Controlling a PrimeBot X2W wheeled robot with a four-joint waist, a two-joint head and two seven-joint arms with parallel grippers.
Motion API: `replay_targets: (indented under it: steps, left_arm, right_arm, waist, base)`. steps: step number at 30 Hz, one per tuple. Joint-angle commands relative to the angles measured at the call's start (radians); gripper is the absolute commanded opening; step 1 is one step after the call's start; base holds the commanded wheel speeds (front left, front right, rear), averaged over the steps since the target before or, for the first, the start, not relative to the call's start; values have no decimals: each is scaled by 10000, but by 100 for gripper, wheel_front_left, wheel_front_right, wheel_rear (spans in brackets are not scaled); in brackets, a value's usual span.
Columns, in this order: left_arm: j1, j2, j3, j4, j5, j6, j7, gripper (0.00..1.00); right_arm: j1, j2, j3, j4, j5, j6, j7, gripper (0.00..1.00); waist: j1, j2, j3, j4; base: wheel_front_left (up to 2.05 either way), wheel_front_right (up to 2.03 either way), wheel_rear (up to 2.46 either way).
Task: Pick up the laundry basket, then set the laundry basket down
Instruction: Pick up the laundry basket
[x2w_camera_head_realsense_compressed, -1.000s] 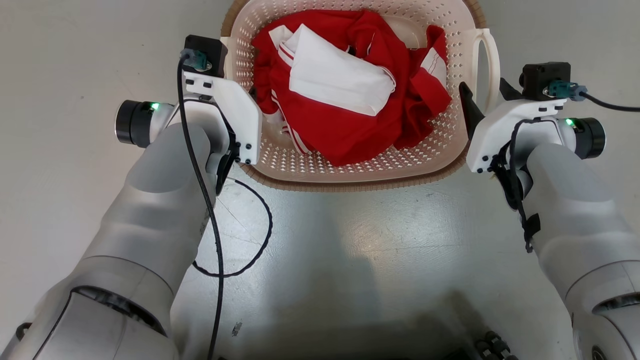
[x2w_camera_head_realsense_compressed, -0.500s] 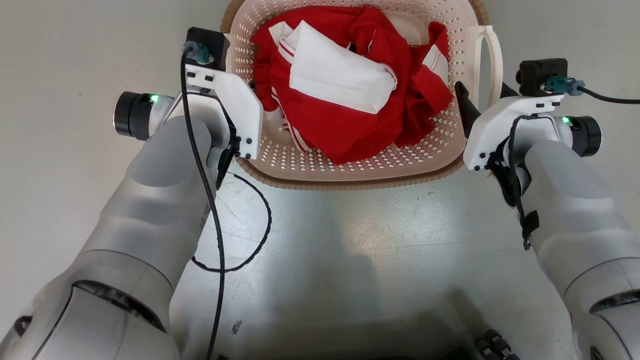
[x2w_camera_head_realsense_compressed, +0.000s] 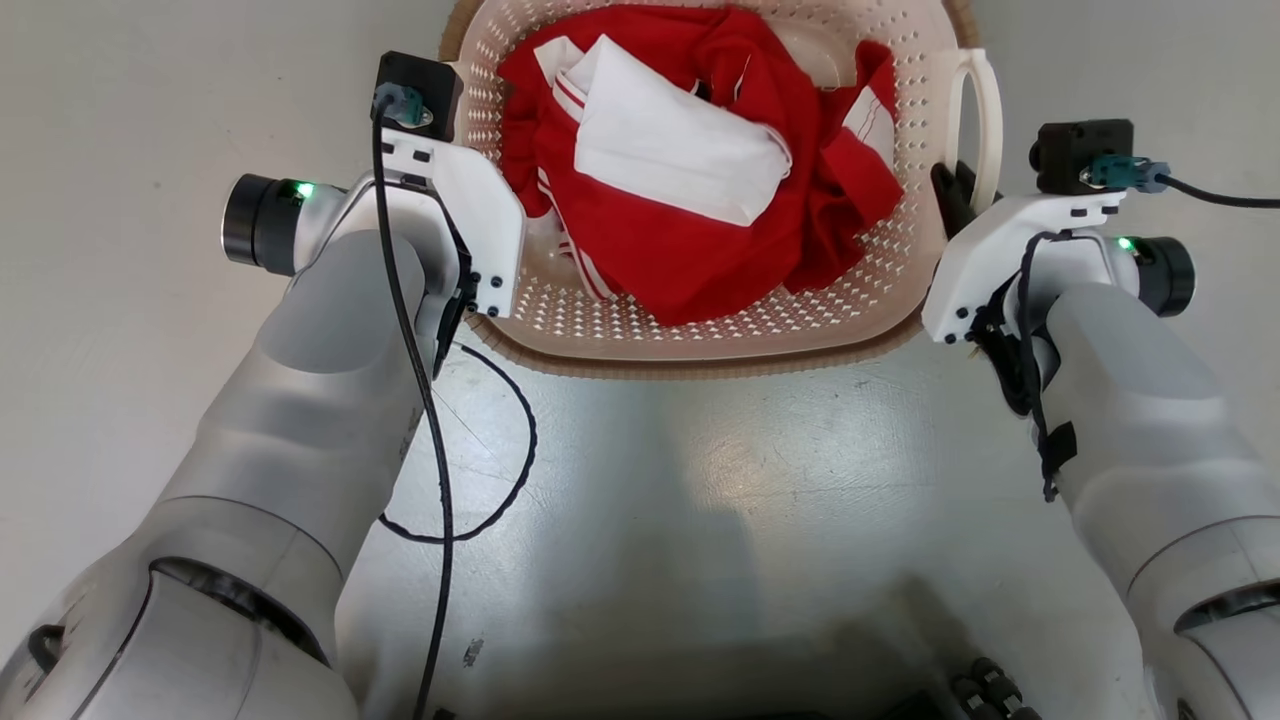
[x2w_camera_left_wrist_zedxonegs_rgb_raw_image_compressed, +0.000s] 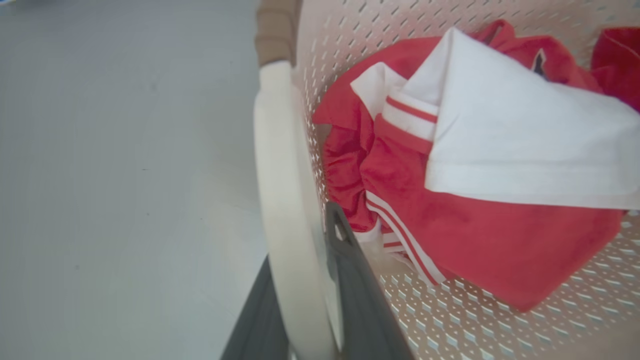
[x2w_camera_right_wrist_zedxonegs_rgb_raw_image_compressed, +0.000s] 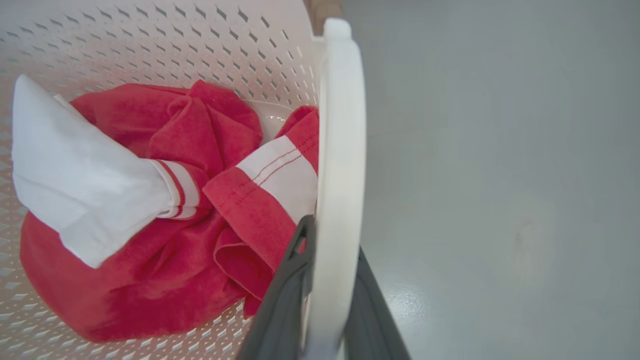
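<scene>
Pale grey, faintly glossy floor (x2w_camera_head_realsense_compressed: 700, 480), seen from above by the head camera. At twelve o'clock, cut off by the top edge: laundry basket (x2w_camera_head_realsense_compressed: 640, 320), cream perforated plastic with a brown woven-look rim (x2w_camera_head_realsense_compressed: 700, 365). Heaped inside: crumpled red garment (x2w_camera_head_realsense_compressed: 700, 250) with white stripes, and a folded white cloth (x2w_camera_head_realsense_compressed: 680, 150) lying on top of it. Base possibly resting on the floor, possibly just off it; not clear from these angles.

At ten o'clock, tight against the basket's left side: left gripper (x2w_camera_left_wrist_zedxonegs_rgb_raw_image_compressed: 305, 260). In the left wrist view, two dark fingers (x2w_camera_left_wrist_zedxonegs_rgb_raw_image_compressed: 360, 300) clamped on the white loop of the left handle (x2w_camera_left_wrist_zedxonegs_rgb_raw_image_compressed: 280, 175), one on the laundry side beside the perforated wall, the other on the floor side.

At two o'clock, mirrored on the opposite side: right gripper (x2w_camera_right_wrist_zedxonegs_rgb_raw_image_compressed: 334, 250). In the right wrist view, fingers likewise closed around the right handle (x2w_camera_right_wrist_zedxonegs_rgb_raw_image_compressed: 340, 125), one toward the red fabric, one toward the bare floor.

Rising from seven and five o'clock toward the basket: left forearm (x2w_camera_head_realsense_compressed: 320, 400) and right forearm (x2w_camera_head_realsense_compressed: 1130, 400), both pale grey. Thin black cable (x2w_camera_head_realsense_compressed: 500, 500) looping over the floor at seven o'clock, just below the basket's near rim.
</scene>
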Motion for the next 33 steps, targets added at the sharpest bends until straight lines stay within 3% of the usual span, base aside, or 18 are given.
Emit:
replay_targets:
  steps: [1,15,33]
  left_arm:
    - [5,164,-9,-127,-65,39,-123,0]
    - [804,164,-382,-312,-792,-44,255,0]
    - [2818,164,-1216,-283,-1808,-190,1202,0]
  right_arm:
    - [489,241,246,-31,25,-13,128,0]
    - [771,263,1087,-113,554,-13,1085,0]
    - [2320,265,2536,-147,1920,-13,2441,0]
  waist:
    - [0,0,-47,10]
    - [0,0,-1149,98]
    - [0,0,-4546,-52]
  base:
    - [0,0,0]
    - [0,0,0]
    - [0,0,0]
